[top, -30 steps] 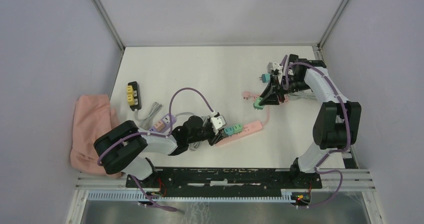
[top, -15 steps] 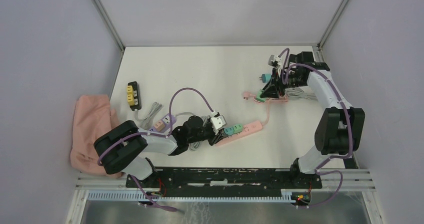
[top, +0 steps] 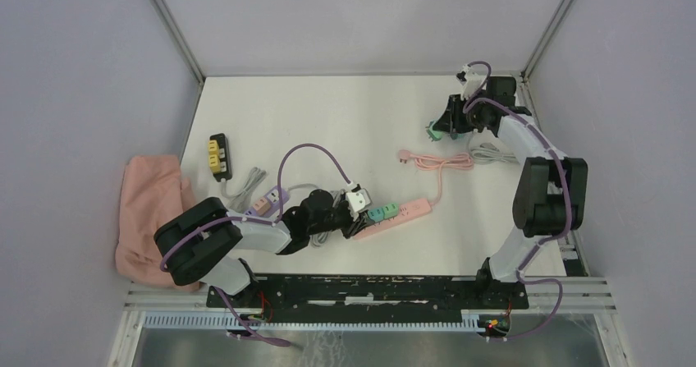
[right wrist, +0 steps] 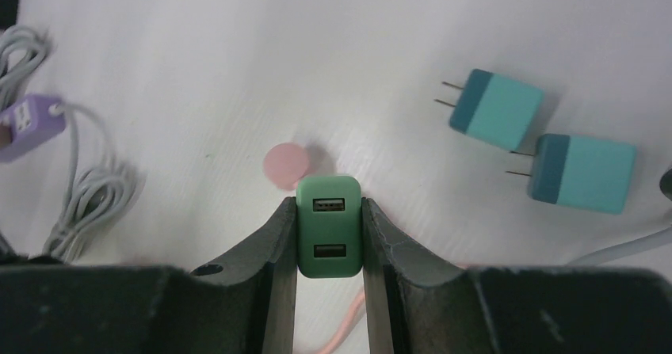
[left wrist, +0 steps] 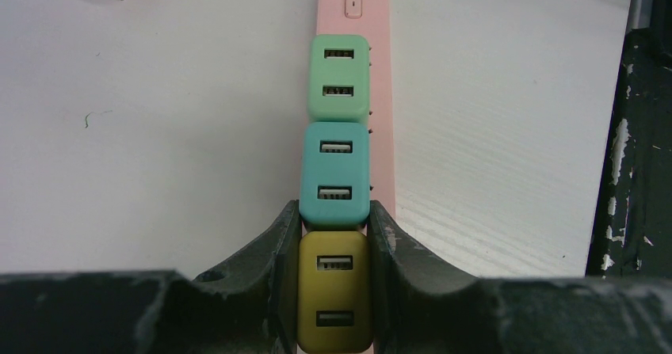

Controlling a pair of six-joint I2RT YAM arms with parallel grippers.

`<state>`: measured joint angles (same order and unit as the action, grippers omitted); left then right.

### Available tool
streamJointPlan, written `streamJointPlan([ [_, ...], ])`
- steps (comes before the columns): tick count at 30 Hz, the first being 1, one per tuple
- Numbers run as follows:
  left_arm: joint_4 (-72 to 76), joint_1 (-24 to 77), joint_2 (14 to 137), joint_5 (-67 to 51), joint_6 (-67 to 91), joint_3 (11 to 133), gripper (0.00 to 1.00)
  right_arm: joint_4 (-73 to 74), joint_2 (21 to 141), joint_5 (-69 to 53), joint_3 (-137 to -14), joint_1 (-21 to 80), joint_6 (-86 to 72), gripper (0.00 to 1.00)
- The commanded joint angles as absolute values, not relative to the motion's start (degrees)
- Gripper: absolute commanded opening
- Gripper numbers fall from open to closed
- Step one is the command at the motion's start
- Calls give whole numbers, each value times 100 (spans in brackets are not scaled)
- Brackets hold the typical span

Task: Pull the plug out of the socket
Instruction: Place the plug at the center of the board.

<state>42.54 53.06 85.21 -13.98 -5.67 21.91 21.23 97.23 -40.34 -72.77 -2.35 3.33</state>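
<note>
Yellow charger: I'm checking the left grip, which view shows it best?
Left wrist: the yellow charger sits clamped in the left gripper, ports facing the camera. In the top view the left wrist hides it; the right wrist view misses it.

Your left arm (top: 246, 234) lies low, reaching right, left gripper (left wrist: 334, 213) clamped on a yellow plug (left wrist: 334, 291); your right arm (top: 546, 170) stretches far forward, right gripper (right wrist: 328, 206) pinching a green plug (right wrist: 329, 231).

Green charger (right wrist: 329, 226), yellow charger (left wrist: 334, 298): smooth matt plastic.
Power strip (left wrist: 372, 5): pink plastic, satin.
Left gripper (left wrist: 334, 209) fingers (left wrist: 273, 251): black, grainy, scuffed, probably plastic.
Table (left wrist: 515, 132): white, matt, finely ribbed.
Cloth (top: 148, 203): pink, soft fabric.
Cord (top: 443, 163): pink, smooth sheath.
Frame rails (top: 171, 30): dull metal.
</note>
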Motion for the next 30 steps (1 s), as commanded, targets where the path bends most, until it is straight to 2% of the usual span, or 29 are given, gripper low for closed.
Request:
streamJointPlan([
  [1, 3691, 5273, 8712, -1298, -887, 2162, 3, 1589, 10535, -3053, -7875, -262, -837, 9],
  [4, 3692, 5273, 8720, -1304, -888, 2160, 3, 1717, 10892, -2992, -8084, -262, -846, 19],
  [8, 3692, 5269, 8731, -1309, -888, 2162, 3, 1645, 11052, -2717, -8089, -274, -780, 41],
  [14, 3658, 5273, 8763, -1327, -890, 2201, 3, 1768, 11338, -2632, -8326, -315, -688, 66],
  [21, 3681, 5268, 8752, -1305, -888, 2186, 3, 2048, 10585, -2613, -8260, -520, 49, 69],
  [26, 3667, 5273, 8771, -1330, -895, 2206, 3, 2706, 9587, -4510, -7911, -595, 1362, 68],
  [30, 3659, 5272, 8767, -1332, -894, 2206, 3, 2738, 8898, -6039, -7142, -577, 2189, 67],
])
